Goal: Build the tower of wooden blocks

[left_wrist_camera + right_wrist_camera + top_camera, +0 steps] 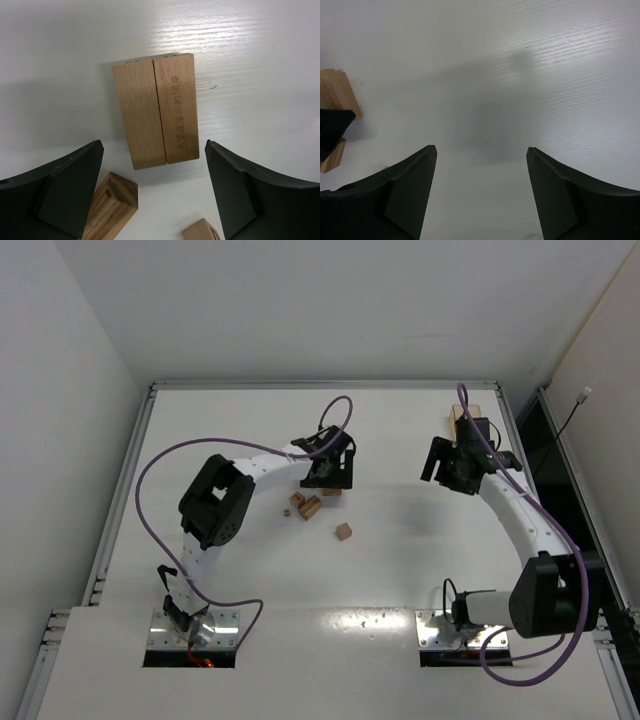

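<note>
Two light-tan wooden bars (155, 110) lie flat side by side on the white table, just ahead of my left gripper (152, 190), which is open and empty above them. A darker grained block (112, 202) lies by the left finger (65, 190), and another block's corner (200, 232) shows at the bottom edge. In the top view my left gripper (331, 478) hovers over a block (332, 491). Loose blocks (306, 505) lie near it, and a cube (344, 531) lies apart. My right gripper (447, 468) is open and empty over bare table (480, 190).
A light wooden piece (461, 417) sits at the back right, behind the right wrist. Wooden blocks (335, 92) and a dark part (332, 130) show at the left edge of the right wrist view. Purple cables loop over both arms. The table has a raised rim (320, 386).
</note>
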Motion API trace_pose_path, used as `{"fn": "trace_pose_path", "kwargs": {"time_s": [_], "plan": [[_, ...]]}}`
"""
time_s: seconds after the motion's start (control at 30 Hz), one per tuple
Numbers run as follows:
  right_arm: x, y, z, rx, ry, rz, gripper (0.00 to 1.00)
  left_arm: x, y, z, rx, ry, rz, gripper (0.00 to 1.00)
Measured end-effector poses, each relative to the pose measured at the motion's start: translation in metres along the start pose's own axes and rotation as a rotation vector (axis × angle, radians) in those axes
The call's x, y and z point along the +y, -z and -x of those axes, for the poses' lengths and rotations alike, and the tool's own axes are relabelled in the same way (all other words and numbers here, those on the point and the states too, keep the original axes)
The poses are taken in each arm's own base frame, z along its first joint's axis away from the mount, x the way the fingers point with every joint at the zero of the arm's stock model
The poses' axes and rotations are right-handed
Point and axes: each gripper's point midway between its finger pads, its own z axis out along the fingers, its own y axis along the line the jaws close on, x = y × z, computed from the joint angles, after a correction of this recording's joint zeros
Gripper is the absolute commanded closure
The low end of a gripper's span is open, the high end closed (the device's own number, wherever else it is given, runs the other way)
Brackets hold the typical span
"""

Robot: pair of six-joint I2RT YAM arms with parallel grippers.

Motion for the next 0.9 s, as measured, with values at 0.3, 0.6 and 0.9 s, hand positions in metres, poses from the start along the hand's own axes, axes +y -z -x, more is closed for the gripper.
{"fn": "trace_pose_path", "kwargs": {"time_s": [0.3, 0.6, 0.9], "plan": [[-0.001, 0.000, -0.003, 0.002, 0.000, 0.000, 0.28, -0.021, 0.051, 0.029, -0.096, -0.002, -0.086, 0.19], [0.027, 0.009, 0.002, -0.050, 0.168, 0.175, 0.00, -0.027, 0.153, 0.073, -0.310, -0.032, -0.178, 0.00], [0.136, 0.045, -0.027, -0.110, 0.740, 0.537, 0.00, 0.135, 0.220, 0.175, -0.533, 0.231, -0.082, 0.00]]}}
